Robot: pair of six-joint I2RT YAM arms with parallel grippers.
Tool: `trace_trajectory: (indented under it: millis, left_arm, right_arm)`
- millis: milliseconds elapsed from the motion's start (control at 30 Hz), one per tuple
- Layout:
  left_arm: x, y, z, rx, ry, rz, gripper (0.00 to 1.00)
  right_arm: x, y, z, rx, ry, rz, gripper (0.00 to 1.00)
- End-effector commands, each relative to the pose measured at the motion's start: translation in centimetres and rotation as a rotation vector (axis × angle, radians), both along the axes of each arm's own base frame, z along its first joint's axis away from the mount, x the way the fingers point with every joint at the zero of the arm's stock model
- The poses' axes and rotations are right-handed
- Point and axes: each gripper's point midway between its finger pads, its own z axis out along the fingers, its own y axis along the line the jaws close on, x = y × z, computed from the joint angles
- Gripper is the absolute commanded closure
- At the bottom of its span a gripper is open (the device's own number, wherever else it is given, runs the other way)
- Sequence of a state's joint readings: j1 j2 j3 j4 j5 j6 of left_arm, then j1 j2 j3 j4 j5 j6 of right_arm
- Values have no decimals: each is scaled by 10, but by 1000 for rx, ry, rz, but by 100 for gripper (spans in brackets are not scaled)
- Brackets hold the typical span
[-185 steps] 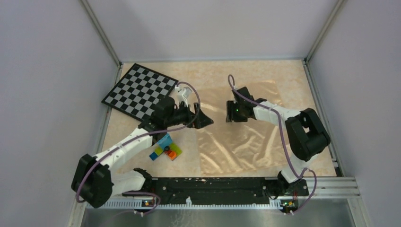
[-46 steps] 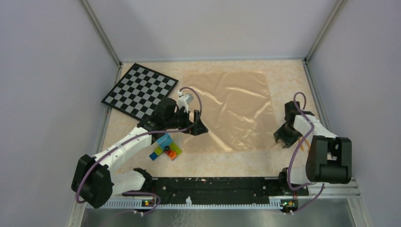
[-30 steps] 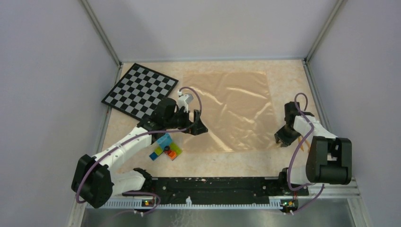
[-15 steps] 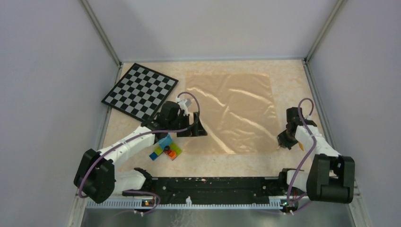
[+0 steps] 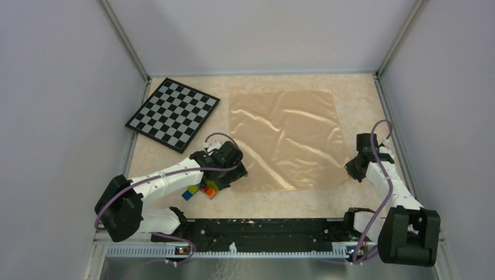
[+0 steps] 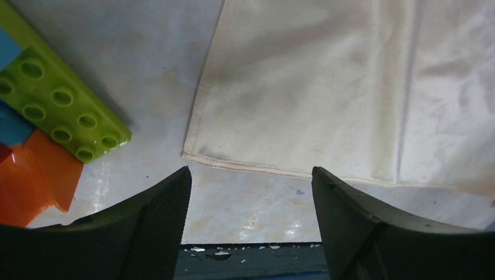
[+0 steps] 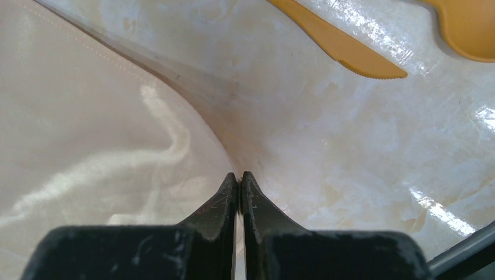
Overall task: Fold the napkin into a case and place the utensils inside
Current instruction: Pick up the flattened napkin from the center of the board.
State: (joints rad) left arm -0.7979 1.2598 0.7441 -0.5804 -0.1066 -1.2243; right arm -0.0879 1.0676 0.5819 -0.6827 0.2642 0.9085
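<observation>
Count log, table read as a clock face.
- Napkin (image 5: pixel 286 137): 1, toward 1 o'clock.
- Checkered board (image 5: pixel 173 113): 1, at 10 o'clock.
- Toy bricks (image 5: pixel 203 190): 1 cluster at 7 o'clock. Green (image 6: pixel 58 108), blue (image 6: pixel 9 125) and orange (image 6: pixel 35 181) pieces are seen, total unclear.
- Utensils (image 7: pixel 344 44): 2 in the right wrist view, one serrated, one cropped (image 7: pixel 467 26).

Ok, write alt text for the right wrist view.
The right gripper has its fingers shut on the edge of the peach napkin at left. Beyond, an orange knife and another utensil's rounded end lie on the marbled table.
</observation>
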Motion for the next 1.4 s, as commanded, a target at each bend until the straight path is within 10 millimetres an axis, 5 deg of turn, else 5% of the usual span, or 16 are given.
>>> trace_trajectory:
  millis: [0,100,600,1367]
  left_arm:
    - [1,7,1,98,45,280,22]
    - [-11,2,-8,172,103,321,25]
    - [-8,13,-28,276,103,346,43]
    - [-9,33,-54,350,140,371,44]
  right_arm:
    - [11,1,-1,0,-37,41,100]
    - [15,2,-1,1,-36,57,100]
    - [6,10,-16,39,-16,84,100]
    - [6,8,-13,24,-28,85,100]
